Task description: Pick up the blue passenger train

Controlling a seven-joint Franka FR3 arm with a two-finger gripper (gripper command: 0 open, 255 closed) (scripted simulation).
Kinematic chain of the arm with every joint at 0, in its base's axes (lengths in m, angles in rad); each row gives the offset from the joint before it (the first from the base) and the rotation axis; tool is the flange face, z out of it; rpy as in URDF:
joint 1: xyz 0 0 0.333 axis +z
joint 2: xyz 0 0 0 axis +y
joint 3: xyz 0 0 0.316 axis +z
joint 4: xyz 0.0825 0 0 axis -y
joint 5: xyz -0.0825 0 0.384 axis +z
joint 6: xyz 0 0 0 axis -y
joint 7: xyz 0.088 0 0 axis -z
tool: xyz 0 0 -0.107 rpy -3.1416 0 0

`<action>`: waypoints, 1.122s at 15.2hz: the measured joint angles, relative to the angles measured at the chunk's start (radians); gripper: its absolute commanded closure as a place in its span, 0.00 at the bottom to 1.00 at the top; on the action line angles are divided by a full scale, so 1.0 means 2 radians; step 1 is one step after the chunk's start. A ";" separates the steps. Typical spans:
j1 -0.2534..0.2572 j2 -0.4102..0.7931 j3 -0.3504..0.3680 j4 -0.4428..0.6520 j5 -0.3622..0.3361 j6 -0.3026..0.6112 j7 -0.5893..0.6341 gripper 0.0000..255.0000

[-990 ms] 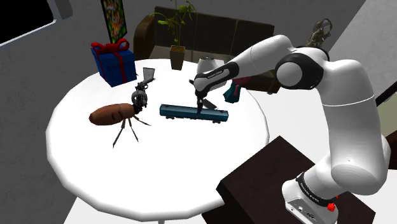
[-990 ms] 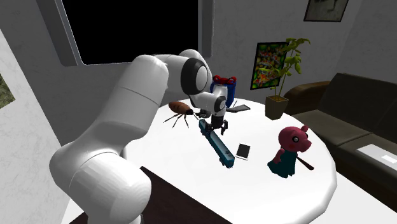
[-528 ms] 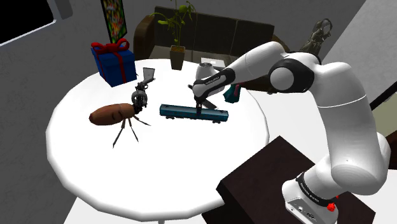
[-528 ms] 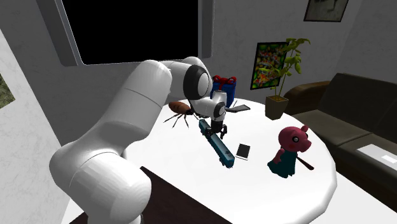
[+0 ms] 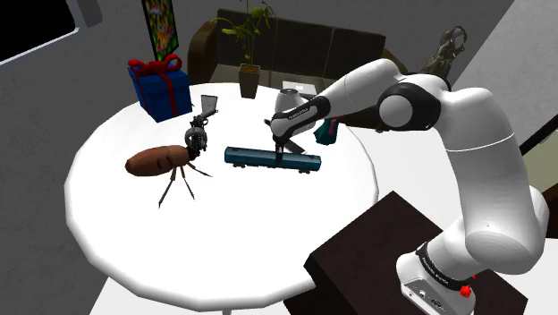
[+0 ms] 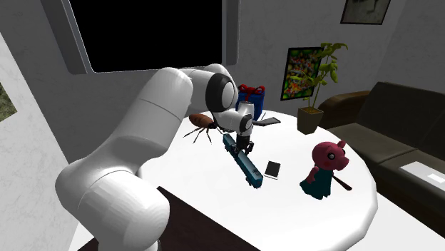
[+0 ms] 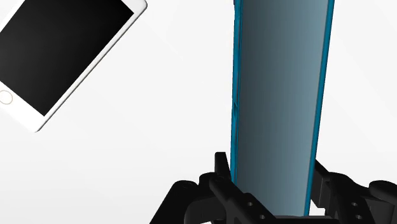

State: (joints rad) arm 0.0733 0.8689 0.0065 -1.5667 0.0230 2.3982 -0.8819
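You see no shift since half a second ago: the brown toy insect [image 5: 154, 161] sits leftmost, then the long blue passenger train [image 5: 250, 157] lies on the round white worktop [image 5: 224, 242], the black tool [image 5: 283, 158] clasping its sides; a dark sofa [image 5: 349, 43] stands behind.

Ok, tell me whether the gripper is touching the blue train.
Touching. In the wrist view both fingers press against the blue train's sides.

The white arm [image 5: 487, 125] bends over and reaches down low. Its black gripper [image 5: 282, 158] points straight down, both fingers [image 7: 221, 172] squeezing the blue train [image 5: 253, 157].
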 measured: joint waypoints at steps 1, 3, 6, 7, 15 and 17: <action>0.000 0.000 0.000 0.000 0.000 0.000 0.000 1.00; 0.000 -0.001 0.000 0.000 0.000 -0.002 0.000 1.00; 0.000 -0.015 0.000 -0.007 0.000 -0.009 0.000 1.00; -0.001 -0.019 0.000 -0.006 0.000 -0.013 0.000 1.00; 0.000 -0.061 0.000 -0.019 0.000 -0.043 0.001 1.00; 0.000 -0.068 0.000 -0.017 -0.001 -0.052 0.001 1.00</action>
State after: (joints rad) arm 0.0737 0.7330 0.0059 -1.6005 0.0218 2.2944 -0.8796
